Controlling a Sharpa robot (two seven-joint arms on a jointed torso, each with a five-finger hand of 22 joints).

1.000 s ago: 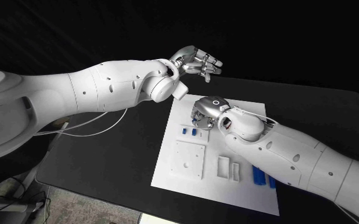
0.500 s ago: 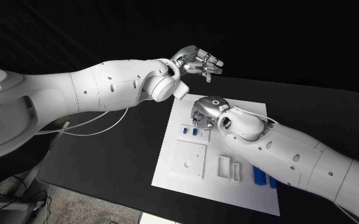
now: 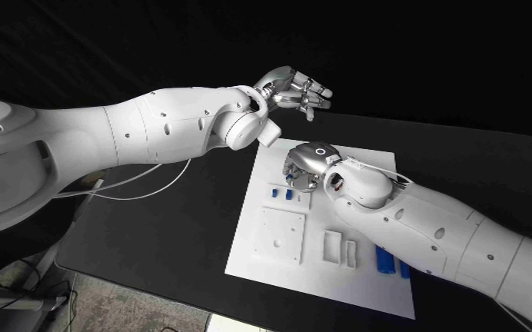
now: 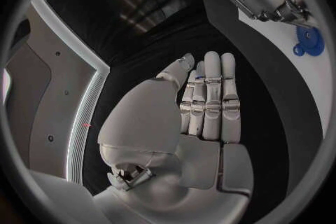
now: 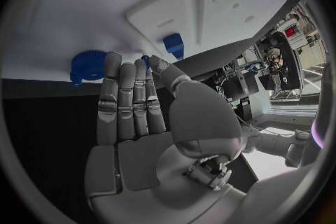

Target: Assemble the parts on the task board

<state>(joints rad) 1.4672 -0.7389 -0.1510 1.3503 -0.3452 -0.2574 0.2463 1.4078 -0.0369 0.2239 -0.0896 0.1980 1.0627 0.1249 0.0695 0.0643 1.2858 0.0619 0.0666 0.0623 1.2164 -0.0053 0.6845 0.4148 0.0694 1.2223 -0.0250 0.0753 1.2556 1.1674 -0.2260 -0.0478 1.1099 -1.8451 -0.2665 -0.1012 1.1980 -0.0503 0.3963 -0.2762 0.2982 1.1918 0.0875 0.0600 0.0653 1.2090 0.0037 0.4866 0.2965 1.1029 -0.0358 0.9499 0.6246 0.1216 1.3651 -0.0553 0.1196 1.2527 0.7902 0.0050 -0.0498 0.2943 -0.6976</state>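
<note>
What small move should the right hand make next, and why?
Probably lower the right hand a little toward the task board with the part it holds. Its fingers are straight and hold a small blue part, and the task board lies below. The left hand is raised beyond the board.

1. No words, labels, brand names or numbers can be read anywhere.
2. The white task board (image 3: 321, 274) carries no legible print or markings.
3. The white arms bear no legible lettering or signs.
</note>
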